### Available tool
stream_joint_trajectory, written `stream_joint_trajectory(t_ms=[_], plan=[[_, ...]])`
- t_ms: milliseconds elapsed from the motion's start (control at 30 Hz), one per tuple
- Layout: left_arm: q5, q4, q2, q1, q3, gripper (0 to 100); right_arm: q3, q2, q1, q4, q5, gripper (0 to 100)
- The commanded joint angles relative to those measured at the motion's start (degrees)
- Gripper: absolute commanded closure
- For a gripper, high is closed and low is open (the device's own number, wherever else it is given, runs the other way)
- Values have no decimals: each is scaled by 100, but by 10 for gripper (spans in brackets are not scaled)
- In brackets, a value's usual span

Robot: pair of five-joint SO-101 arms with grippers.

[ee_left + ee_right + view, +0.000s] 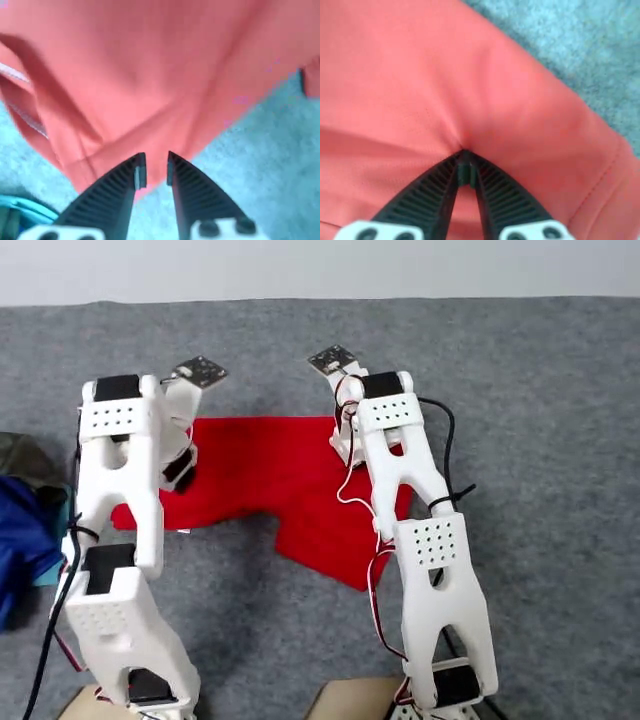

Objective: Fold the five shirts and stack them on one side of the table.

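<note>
Shirt point(270, 475), red, is spread on the grey counter point(520, 390) between the two arms. Its broad part is laid toward the far side, and one flap is angled out toward the near edge, beside the right arm.

Right hand point(465, 167) first: it is clamped on the shirt. The fingers are brought together on a pinch of red cloth, and creases are seen fanning out from the pinch.

Over to the left hand point(156, 170): it is held at the shirt's edge, where red cloth gives way to counter. Its fingers are parted by a narrow gap, and nothing is seen gripped between them.

At the counter's left side a blue heap point(25, 530) is piled, with a dark green cloth point(20, 455) just beyond it, both set off to the left of the shirt.
</note>
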Motion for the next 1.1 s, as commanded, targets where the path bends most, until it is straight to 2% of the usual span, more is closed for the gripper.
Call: stream_joint_trajectory(t_ms=[0,100,267,400,567,733,933,1067], plan=[[123,-554,229,-70,-48,924,-255,-4,-48,286,35,988],[123,-1073,633,-202,-48,924,-475,40,-110,690,35,988],[123,-2101,1178,-431,-163,924,-536,154,-57,708,53,988],[123,-2277,1697,-703,-884,924,-536,189,-13,725,53,988],[88,-1890,2497,-1248,-2316,924,-536,189,-13,716,53,988],[79,-1081,3156,-1565,-3978,924,-536,207,-13,716,53,988],[79,62,3385,-1530,-5938,924,-536,224,-13,716,44,988],[105,563,3411,-1222,-6941,924,-536,224,-22,716,35,988]])
